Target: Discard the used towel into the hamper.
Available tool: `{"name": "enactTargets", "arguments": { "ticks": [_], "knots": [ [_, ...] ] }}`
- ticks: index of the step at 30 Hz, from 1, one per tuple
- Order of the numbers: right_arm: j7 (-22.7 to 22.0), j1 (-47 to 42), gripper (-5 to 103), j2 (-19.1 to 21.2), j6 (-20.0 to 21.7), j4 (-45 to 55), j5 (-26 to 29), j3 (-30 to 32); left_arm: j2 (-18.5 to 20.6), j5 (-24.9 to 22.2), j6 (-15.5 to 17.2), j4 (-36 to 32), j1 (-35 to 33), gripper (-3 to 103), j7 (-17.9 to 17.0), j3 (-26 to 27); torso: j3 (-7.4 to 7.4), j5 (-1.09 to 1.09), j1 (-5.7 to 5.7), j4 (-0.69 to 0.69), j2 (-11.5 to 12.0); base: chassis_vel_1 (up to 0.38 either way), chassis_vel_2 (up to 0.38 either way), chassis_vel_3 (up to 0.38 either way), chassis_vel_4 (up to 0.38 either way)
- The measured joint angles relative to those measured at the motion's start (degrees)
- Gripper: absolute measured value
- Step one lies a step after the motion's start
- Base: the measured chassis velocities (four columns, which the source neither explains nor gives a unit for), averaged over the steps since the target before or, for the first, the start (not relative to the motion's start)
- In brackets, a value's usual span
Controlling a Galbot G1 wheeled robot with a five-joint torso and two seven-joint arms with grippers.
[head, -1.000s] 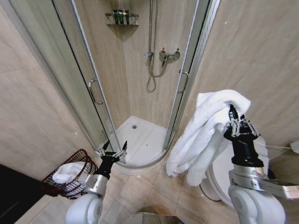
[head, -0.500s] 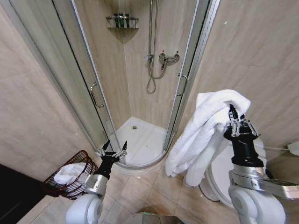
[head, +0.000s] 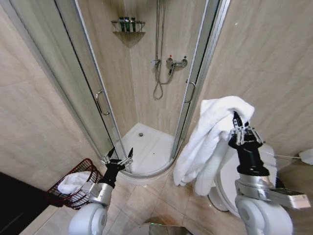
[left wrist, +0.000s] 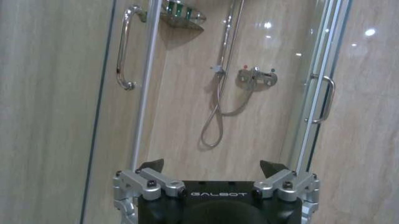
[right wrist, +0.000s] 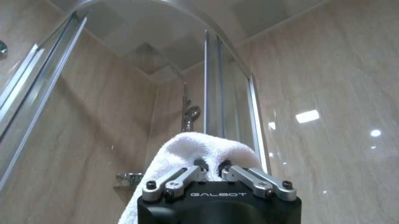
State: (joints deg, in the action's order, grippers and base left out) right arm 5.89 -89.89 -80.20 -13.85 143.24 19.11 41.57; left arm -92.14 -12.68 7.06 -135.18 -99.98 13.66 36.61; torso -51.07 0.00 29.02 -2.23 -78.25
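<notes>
The right pincer [head: 238, 123] is up at chest height on the right, clamped on the fold of a white towel [head: 210, 142], and the cloth hangs down in long drapes in front of the tiled wall. In the right wrist view the two fingers [right wrist: 187, 177] pinch tight with the terry bulging just above them. So the pick-up is done: the towel is off whatever it lay on and is fully carried.

Down low on the left sits the hamper [head: 73, 188], a dark red wire basket on the floor beside the shower enclosure [head: 146, 88], well apart from the towel. (There is already a white bundle [head: 72, 182] inside it.) The left pincer [head: 117, 159] hovers near the basket's far side, its jaws spread wide and holding nothing; the left wrist view looks straight into the shower cabin over those open tips.

What is left, by my reading: bring the towel across the floor space to above the hamper and let it drop in. Roughly halfway, with the delivery still to do.
</notes>
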Motion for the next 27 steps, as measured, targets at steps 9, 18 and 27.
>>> {"name": "enactTargets", "arguments": {
  "ticks": [9, 18, 27],
  "knots": [
    [0.15, 0.3, 8, 0.38, -0.69, 0.0, -0.09, 0.25, 0.0, 0.0, 0.0, 0.0, 0.0, 100, 0.0, 0.0, 0.16, 0.0, -0.14, 0.0, 0.3, 0.0, 0.0, 0.0, 0.0],
    [0.16, 0.52, 8, 0.66, -0.92, 0.0, -0.01, 0.13, 0.0, 0.0, 0.0, 0.0, 0.0, 100, 0.0, 0.0, 0.28, 0.0, -0.23, 0.0, 0.51, 0.0, 0.0, 0.0, 0.0],
    [0.17, 0.44, 8, 1.0, -1.54, 0.0, 0.16, 0.54, 0.0, 0.0, 0.0, 0.0, 0.0, 100, 0.0, 0.0, 0.36, 0.0, -0.31, 0.0, 0.66, 0.0, 0.0, 0.0, 0.0]
  ]
}}
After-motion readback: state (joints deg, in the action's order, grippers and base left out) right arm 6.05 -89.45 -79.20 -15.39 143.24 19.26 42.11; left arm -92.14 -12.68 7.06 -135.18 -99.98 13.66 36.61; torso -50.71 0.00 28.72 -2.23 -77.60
